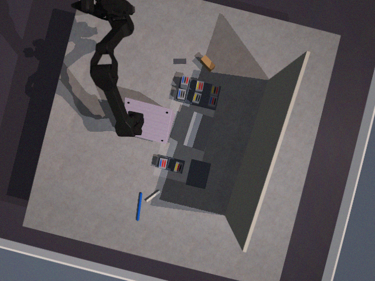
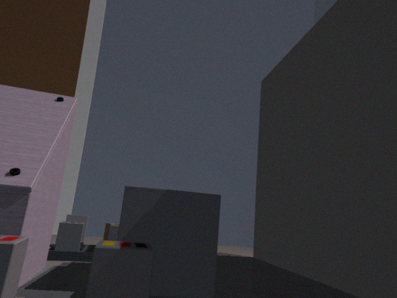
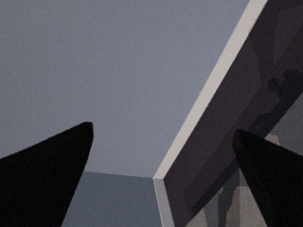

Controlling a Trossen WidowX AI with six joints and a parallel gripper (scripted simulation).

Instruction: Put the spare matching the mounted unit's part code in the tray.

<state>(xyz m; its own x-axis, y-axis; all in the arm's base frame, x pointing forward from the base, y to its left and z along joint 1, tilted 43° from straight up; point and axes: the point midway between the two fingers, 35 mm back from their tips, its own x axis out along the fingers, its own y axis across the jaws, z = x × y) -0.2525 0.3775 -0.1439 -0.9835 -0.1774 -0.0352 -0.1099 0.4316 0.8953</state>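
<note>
The grey worktop [image 1: 91, 181] carried coded spares [image 1: 197, 92] mid-surface and a dark tray [image 1: 198, 174] nearer its lower edge. The gripper [image 1: 135, 123] hung far from the pink mounted unit [image 1: 157, 127], jaws wide open, empty. Its back code unread, a wrong spare might be picked.
</note>
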